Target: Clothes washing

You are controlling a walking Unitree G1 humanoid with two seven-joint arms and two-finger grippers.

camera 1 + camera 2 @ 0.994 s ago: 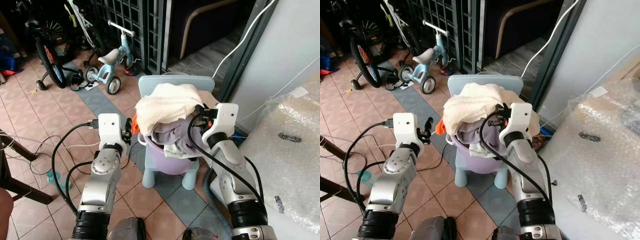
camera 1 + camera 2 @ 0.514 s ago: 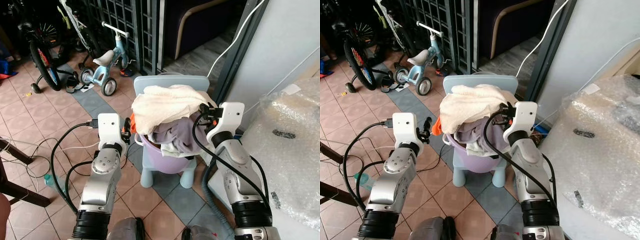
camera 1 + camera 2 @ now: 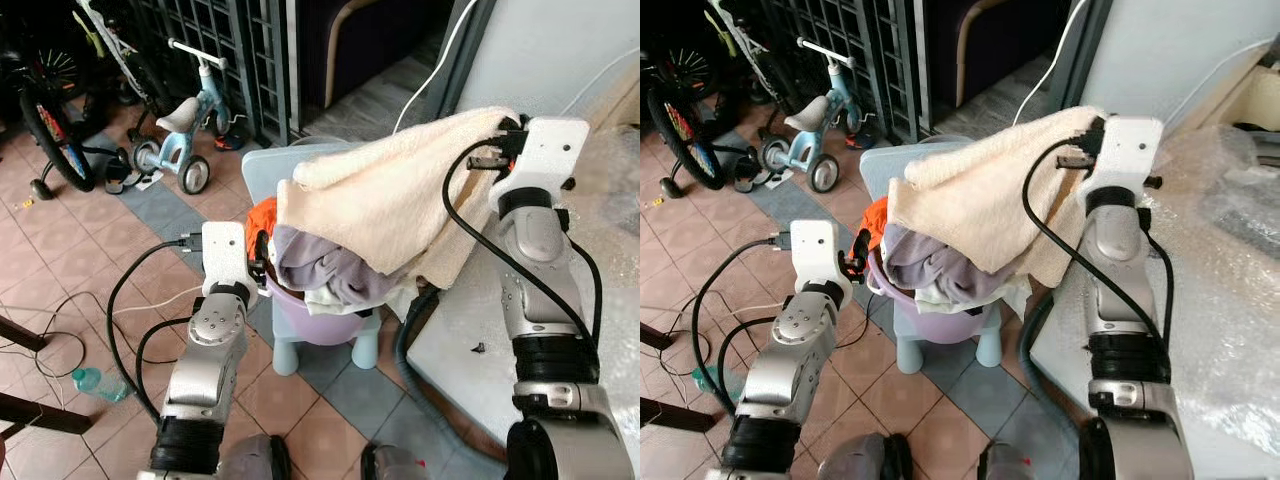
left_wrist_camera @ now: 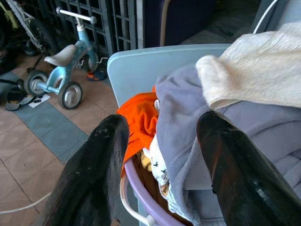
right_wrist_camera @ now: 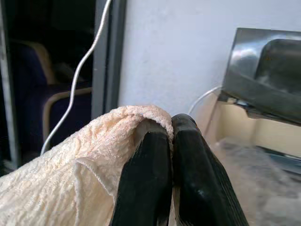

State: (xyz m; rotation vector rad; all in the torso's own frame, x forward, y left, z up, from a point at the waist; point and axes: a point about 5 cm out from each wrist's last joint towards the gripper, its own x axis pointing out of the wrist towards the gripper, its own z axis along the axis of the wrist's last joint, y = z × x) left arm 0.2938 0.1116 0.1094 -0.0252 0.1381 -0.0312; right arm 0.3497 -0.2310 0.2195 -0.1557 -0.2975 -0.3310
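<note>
A lilac laundry basket [image 3: 322, 322] heaped with clothes stands on a small pale-blue chair [image 3: 285, 165]. In it lie a grey garment [image 3: 320, 265] and an orange one [image 4: 140, 115]. My right gripper [image 5: 172, 136] is shut on the edge of a cream towel [image 3: 400, 195], lifted high to the right so the towel stretches up from the heap. My left gripper [image 4: 160, 160] is open at the basket's left rim, its fingers [image 4: 101, 165] spread with nothing between them.
A child's tricycle [image 3: 175, 115] and a bicycle [image 3: 45, 130] stand at the back left on the tiled floor. Cables [image 3: 130, 300] trail by my left arm. A bubble-wrapped appliance [image 3: 1230, 250] stands at the right, and a grey hose [image 3: 410, 330] runs down beside the chair.
My right gripper has risen and swung right, pulling the cream towel up off the heap. The camera has shifted. The left gripper stays at the basket's rim.
</note>
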